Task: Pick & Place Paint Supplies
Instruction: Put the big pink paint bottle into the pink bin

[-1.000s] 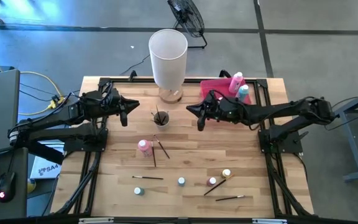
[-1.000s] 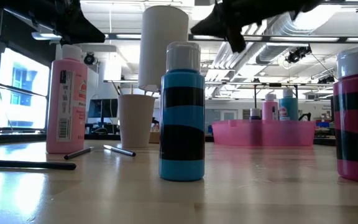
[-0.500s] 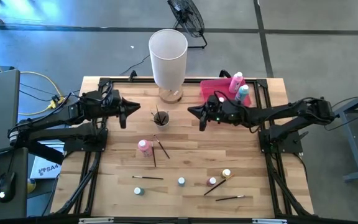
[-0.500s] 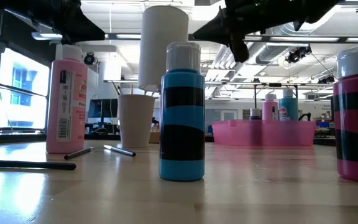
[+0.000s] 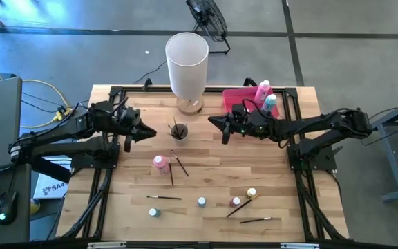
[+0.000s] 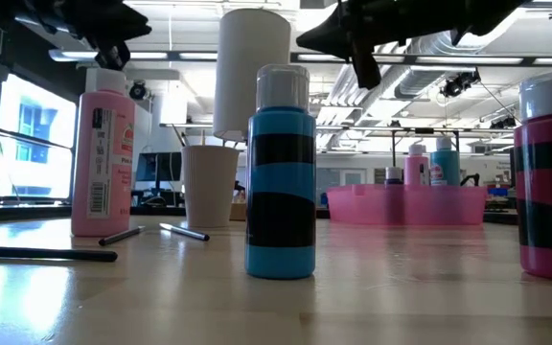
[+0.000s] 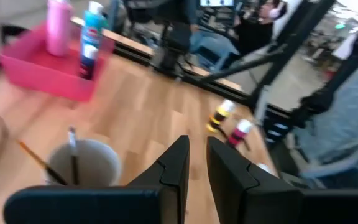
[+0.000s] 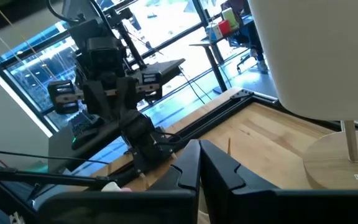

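Observation:
Several thin dark paintbrushes (image 5: 172, 173) and tiny capped bottles (image 5: 202, 201) lie and stand on the near half of the wooden table. A pink bottle (image 5: 160, 162) stands upright mid-table. A small cup (image 5: 179, 131) holds a few brushes. My left gripper (image 5: 148, 131) hangs left of the cup above the table, its fingers (image 7: 179, 163) a narrow gap apart with nothing between them. To the right of the cup my right gripper (image 5: 213, 123) hovers shut and empty (image 8: 195, 152).
A pink tray (image 5: 239, 96) at the far right holds a pink bottle (image 5: 262, 91) and a teal bottle (image 5: 271, 104). A tall white cylinder (image 5: 186, 61) on a wooden base stands at the far middle. Two brushes and the mid-table pink bottle are between the cup and the near bottles.
My left gripper has swung at the wrist, from pointing toward the table's right edge to slanting toward the near edge and the cup, shifting a little toward that edge. The bottles, brushes and cup have stayed where they were.

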`<move>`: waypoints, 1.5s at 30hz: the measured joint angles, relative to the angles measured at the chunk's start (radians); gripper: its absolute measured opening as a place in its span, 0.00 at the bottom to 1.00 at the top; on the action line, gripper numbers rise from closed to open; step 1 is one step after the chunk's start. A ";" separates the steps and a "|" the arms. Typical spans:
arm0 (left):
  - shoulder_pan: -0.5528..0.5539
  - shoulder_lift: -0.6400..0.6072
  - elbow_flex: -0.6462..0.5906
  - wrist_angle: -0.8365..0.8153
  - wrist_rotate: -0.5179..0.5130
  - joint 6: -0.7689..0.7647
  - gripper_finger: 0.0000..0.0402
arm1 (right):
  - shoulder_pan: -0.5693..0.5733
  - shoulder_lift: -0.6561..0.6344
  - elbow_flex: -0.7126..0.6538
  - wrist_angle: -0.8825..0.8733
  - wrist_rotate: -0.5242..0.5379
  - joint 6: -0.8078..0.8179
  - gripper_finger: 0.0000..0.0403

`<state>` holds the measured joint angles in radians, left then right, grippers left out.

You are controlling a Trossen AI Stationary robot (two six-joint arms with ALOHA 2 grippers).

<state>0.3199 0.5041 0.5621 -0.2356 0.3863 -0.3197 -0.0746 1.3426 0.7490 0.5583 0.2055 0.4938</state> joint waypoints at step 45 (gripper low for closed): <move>-0.628 0.130 0.227 -0.350 -0.507 -0.063 0.00 | -0.006 0.000 0.000 0.028 0.000 0.026 0.01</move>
<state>-0.3084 0.6346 0.7891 -0.5851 -0.1204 -0.3827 -0.0803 1.3430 0.7490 0.5863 0.2053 0.5201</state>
